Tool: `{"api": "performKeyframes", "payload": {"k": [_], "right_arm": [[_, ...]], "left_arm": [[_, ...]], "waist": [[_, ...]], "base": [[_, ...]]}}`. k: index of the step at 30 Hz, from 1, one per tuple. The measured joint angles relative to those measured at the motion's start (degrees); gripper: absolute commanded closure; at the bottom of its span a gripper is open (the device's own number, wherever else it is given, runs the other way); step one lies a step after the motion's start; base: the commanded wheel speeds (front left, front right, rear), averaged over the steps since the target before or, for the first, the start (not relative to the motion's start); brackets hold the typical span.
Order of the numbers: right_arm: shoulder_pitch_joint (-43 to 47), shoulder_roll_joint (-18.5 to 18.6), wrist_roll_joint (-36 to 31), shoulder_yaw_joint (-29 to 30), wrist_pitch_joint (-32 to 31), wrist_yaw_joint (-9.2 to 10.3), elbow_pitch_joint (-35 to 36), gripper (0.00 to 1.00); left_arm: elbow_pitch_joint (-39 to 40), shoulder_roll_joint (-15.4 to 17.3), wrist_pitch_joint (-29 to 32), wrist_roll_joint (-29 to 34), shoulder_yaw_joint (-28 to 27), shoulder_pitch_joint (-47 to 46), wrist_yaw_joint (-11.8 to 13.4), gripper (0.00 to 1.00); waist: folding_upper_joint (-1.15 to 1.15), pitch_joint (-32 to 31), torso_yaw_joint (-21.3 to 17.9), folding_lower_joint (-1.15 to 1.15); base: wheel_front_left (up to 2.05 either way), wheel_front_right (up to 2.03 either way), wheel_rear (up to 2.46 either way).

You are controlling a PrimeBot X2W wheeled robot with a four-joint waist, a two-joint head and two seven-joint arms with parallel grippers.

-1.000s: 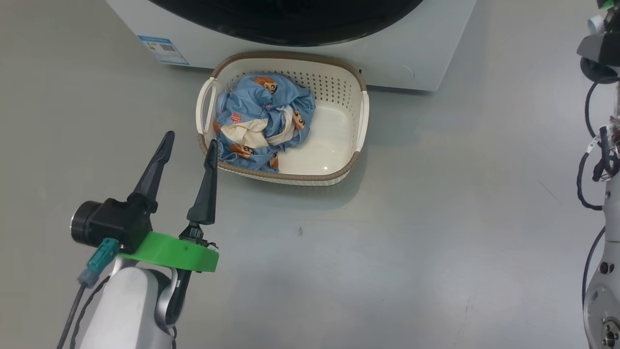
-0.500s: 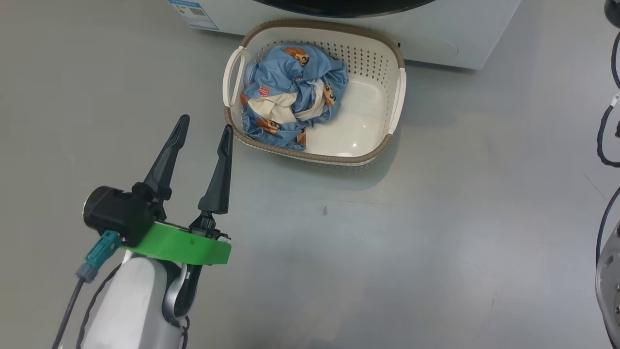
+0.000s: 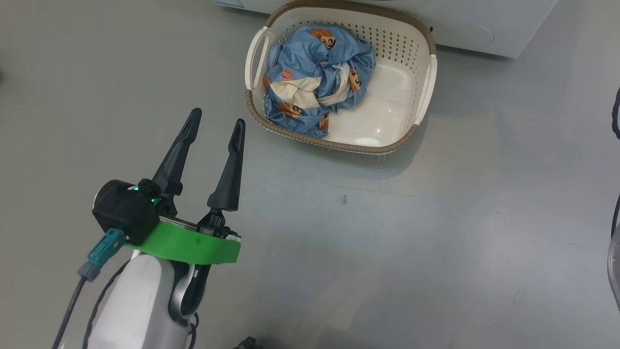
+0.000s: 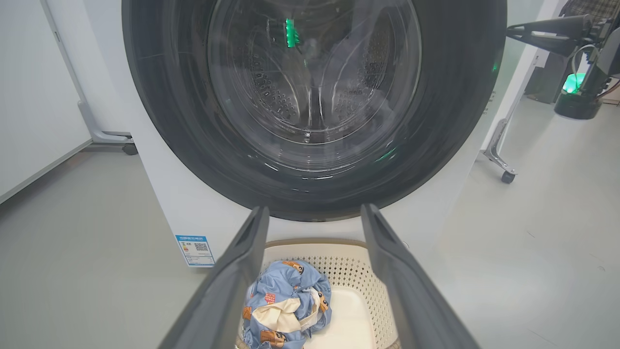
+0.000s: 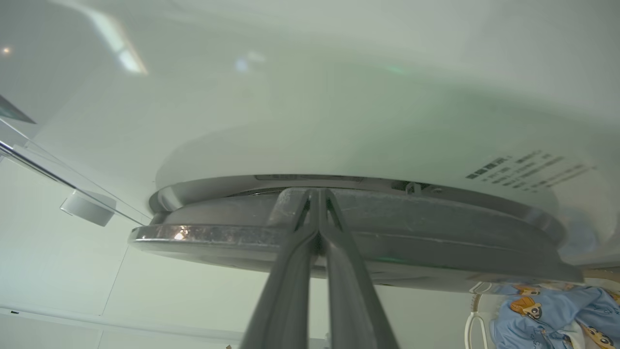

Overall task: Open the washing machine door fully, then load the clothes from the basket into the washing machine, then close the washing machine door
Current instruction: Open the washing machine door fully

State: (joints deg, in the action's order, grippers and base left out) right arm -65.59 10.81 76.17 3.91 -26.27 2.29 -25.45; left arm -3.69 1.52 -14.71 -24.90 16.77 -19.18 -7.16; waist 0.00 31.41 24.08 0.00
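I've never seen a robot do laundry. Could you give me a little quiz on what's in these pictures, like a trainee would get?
1. True or false: the clothes lie inside the basket.
2. The left gripper is: A open and empty; B shut on cloth; C gripping the basket handle.
3. Which gripper points its closed fingers at the edge of the washing machine door?
Key: 1 true; 2 A; 3 the right gripper.

clothes point(image 3: 315, 82) in basket point(image 3: 387, 106), left side | basket on floor point(image 3: 436, 242) before washing machine point(image 4: 193, 203)
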Motion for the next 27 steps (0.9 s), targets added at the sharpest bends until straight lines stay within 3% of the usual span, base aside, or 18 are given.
{"api": "performKeyframes", "payload": {"k": [13, 27], "right_arm": [[-3.35, -0.02, -0.9, -0.68, 0.29, 0.76, -1.85, 1.0], [-6.45, 0.62, -2.19, -2.19, -0.29, 0.27, -4.49, 1.0]], "left_arm": [[0.99, -0.07, 0.0, -1.76, 1.22, -0.75, 0.81, 0.0], [1.59, -0.12, 0.0, -2.85, 2.31, -0.9, 1.32, 0.0]], "waist": [[0.0, 2.32, 1.69, 0.0], [0.0, 3.79, 2.74, 0.0]], "base": [[0.0, 0.0, 0.0], [0.0, 0.0, 0.0]]}}
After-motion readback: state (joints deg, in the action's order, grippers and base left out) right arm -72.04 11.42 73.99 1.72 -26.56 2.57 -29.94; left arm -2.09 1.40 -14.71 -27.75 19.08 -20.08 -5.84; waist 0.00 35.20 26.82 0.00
